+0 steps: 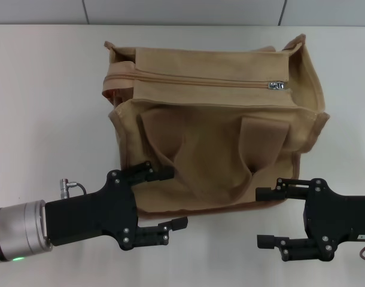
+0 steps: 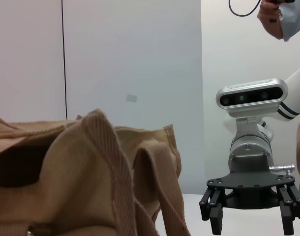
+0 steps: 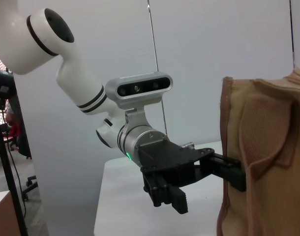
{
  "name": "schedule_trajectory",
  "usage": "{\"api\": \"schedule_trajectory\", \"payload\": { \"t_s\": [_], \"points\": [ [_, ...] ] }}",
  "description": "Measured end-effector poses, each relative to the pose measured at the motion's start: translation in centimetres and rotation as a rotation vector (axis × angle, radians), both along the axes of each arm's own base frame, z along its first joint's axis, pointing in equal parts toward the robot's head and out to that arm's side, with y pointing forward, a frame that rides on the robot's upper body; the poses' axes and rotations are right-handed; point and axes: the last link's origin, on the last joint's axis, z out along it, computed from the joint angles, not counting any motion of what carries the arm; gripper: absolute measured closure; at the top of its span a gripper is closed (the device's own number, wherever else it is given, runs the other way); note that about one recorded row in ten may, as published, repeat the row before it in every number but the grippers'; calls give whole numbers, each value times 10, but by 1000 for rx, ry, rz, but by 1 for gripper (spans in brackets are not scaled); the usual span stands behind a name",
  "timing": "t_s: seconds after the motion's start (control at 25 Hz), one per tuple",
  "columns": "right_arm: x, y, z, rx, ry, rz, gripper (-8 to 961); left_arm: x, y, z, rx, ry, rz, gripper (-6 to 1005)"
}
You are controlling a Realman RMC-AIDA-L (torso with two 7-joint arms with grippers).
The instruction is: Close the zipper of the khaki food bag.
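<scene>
Open grippers (image 1: 170,200) (image 1: 267,216) before zipped khaki food bag (image 1: 212,128)

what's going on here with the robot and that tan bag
A two-armed robot is set up at the khaki food bag standing on the white table. The zipper slider sits near the bag's right end. The left tool is open at the bag's lower left corner, one finger against the fabric. The right tool is open just off the lower right corner, gripping nothing.
</scene>
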Motion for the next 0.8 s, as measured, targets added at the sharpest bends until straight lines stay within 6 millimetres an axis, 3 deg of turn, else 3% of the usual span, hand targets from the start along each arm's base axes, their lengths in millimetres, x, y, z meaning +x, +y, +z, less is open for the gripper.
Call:
{"api": "schedule_trajectory", "payload": {
  "t_s": [0.8],
  "points": [
    [-1,0,-2,-14,-7,5,214,1,-1,0,-4,-4,-4,184]
  ]
}}
